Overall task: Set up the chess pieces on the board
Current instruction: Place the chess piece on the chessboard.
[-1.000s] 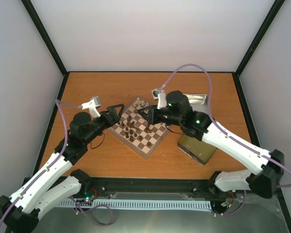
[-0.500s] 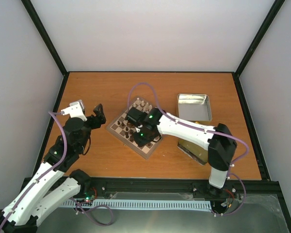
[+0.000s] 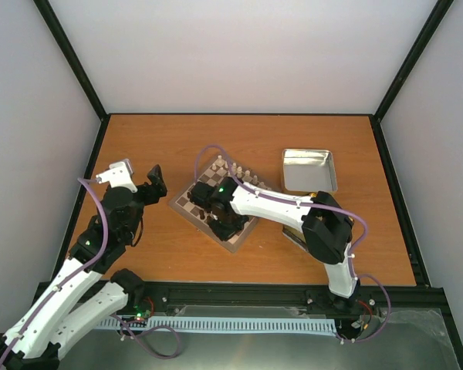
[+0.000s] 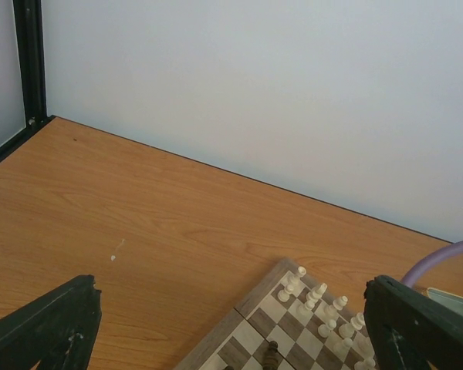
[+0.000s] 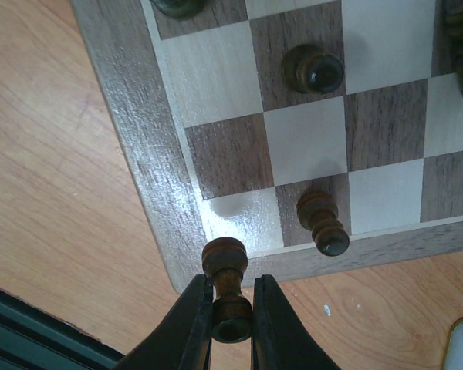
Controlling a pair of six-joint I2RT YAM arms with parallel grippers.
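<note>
The small wooden chessboard [image 3: 187, 199] lies turned like a diamond at the table's middle; it also shows in the left wrist view [image 4: 251, 339] and the right wrist view [image 5: 131, 116]. My right gripper [image 5: 231, 324] is shut on a dark brown chess piece [image 5: 228, 289], held just above the board's corner square [image 5: 243, 220]. Two other dark pieces [image 5: 322, 223] [image 5: 314, 69] stand nearby. Cream chessmen [image 4: 316, 297] line the far edge. My left gripper [image 3: 156, 179] is open and empty, left of the board, with both fingertips [image 4: 50, 324] wide apart.
An open metal tin [image 3: 309, 169] lies right of the board. A second tin [image 3: 293, 231] lies partly under the right arm. The right arm stretches across the board's near side. The black frame rail runs along the table's near edge.
My right gripper has swung from the board's middle to its near corner. My left gripper has pulled back left off the board.
</note>
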